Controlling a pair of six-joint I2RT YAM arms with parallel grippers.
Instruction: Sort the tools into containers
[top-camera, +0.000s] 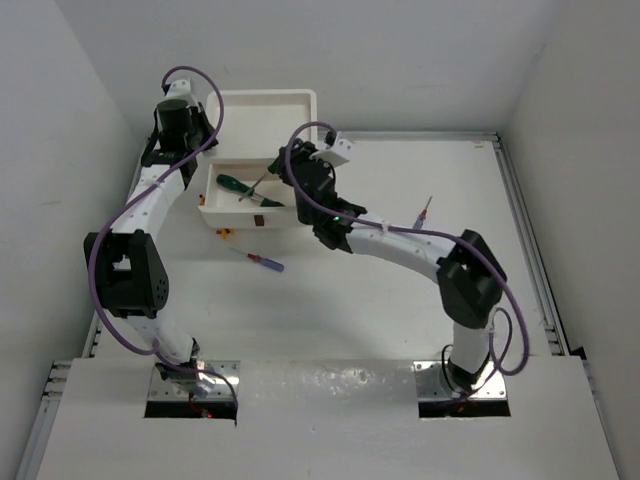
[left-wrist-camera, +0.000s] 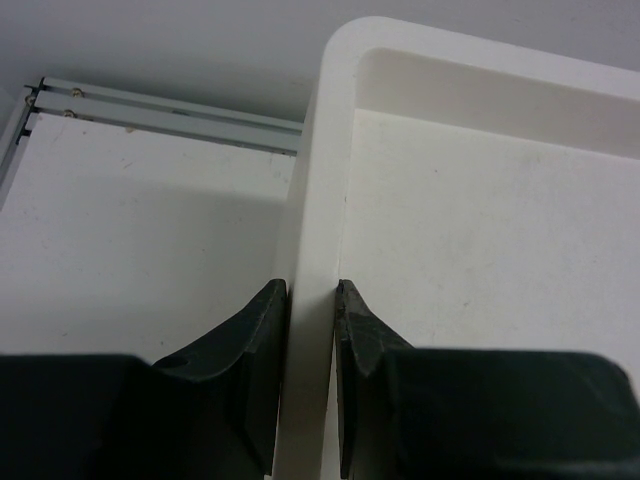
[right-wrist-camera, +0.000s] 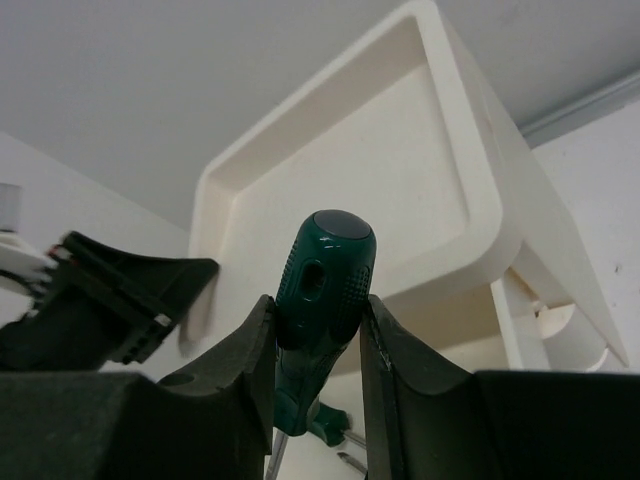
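Note:
The white box (top-camera: 262, 110) stands at the back with one drawer (top-camera: 212, 205) pulled out toward me. My left gripper (top-camera: 188, 128) is shut on the box's left rim (left-wrist-camera: 312, 200), one finger on each side of the wall. Over the open drawer, my right gripper (right-wrist-camera: 320, 305) is shut on a stubby dark green screwdriver (right-wrist-camera: 322, 285), handle up and shaft pointing down. A green screwdriver (top-camera: 234, 185) lies inside the drawer, and its handle (right-wrist-camera: 332, 425) shows below the held one. A blue-and-red screwdriver (top-camera: 266, 262) and a yellow-orange one (top-camera: 224, 234) lie on the table in front of the drawer.
Another small screwdriver with a reddish handle (top-camera: 424, 212) lies on the table to the right, just beyond the right forearm. The enclosure walls stand close on the left, back and right. The left gripper's black body (right-wrist-camera: 110, 300) shows beside the box in the right wrist view.

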